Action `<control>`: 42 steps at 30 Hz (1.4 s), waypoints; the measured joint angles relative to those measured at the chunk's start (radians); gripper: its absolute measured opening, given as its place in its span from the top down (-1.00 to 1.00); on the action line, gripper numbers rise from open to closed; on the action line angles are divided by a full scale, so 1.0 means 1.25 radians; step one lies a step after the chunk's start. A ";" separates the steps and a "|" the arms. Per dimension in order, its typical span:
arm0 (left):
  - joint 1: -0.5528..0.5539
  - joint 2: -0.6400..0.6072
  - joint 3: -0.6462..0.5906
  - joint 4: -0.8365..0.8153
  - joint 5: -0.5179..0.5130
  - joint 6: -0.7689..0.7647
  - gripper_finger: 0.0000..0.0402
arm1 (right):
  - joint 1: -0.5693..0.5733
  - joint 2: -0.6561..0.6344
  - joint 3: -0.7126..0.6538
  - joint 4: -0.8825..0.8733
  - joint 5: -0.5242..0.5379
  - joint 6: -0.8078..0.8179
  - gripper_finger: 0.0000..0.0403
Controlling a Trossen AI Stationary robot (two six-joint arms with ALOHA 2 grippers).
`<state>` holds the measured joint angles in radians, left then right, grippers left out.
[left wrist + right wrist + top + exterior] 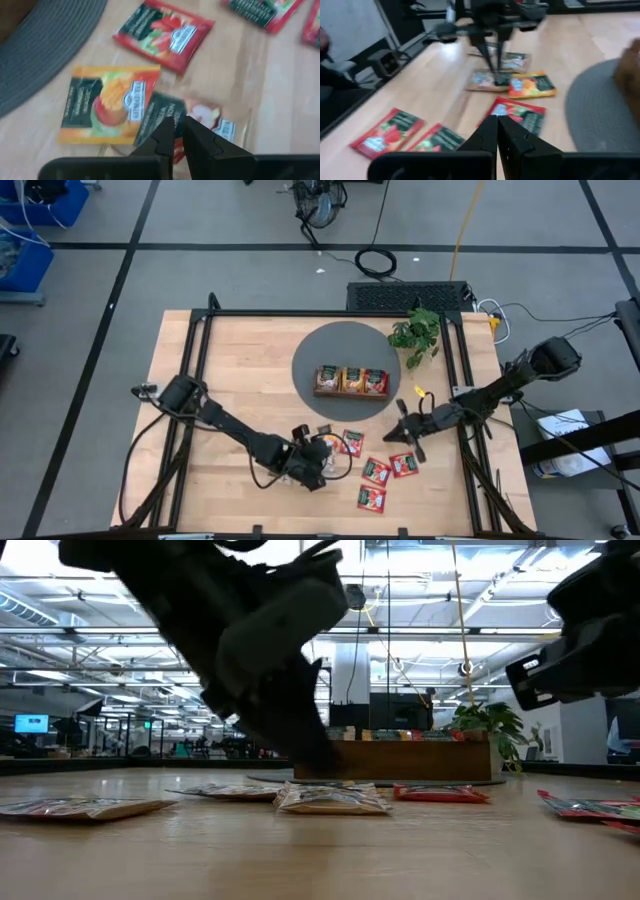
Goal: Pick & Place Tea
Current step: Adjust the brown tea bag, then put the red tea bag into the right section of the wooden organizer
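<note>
Several tea packets lie flat on the wooden table: an orange one [107, 102], a beige one [205, 117] partly under it, and red ones [376, 471] [404, 465] [371, 498] [162, 32]. My left gripper [179, 125] slants down over the beige packet, its fingers shut to a narrow slit with nothing between them. My right gripper [403, 432] hangs shut above the table, just beyond the nearer red packets. The wooden tray [350, 381] holds packets in its three compartments and stands on a grey round mat [320, 345]. My left gripper comes down slanting from the table's left, and its fingertips [496, 75] stand right at the beige packet [487, 80], which lies flat on the table. I cannot tell whether they touch it.
A green plant [415, 332] stands at the mat's far right. Black frame rails [200, 370] run along the table's left, right and far sides. Bare wood [240, 380] lies left of the mat.
</note>
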<state>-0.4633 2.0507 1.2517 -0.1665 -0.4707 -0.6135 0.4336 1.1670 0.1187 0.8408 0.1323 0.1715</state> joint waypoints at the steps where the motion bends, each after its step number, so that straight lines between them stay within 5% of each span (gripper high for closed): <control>1: 0.000 0.006 0.000 0.012 0.001 -0.002 0.79 | 0.010 0.002 0.002 0.001 0.003 0.001 1.00; 21: -0.070 0.032 0.001 0.011 0.062 -0.081 0.79 | 0.063 0.002 0.001 -0.012 0.039 0.030 1.00; 32: -0.087 0.028 0.077 0.098 0.151 0.098 0.79 | 0.101 0.001 0.001 0.000 0.051 0.081 1.00; 36: -0.076 0.028 0.122 0.130 0.149 0.135 0.79 | 0.149 0.002 0.001 -0.020 0.061 0.093 1.00; 42: -0.040 0.041 0.151 0.171 0.171 0.018 0.79 | 0.301 0.082 0.078 -0.059 0.134 0.135 1.00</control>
<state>-0.5132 2.1017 1.4398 0.0477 -0.2566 -0.5905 0.8093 1.2701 0.2162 0.7676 0.2994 0.3400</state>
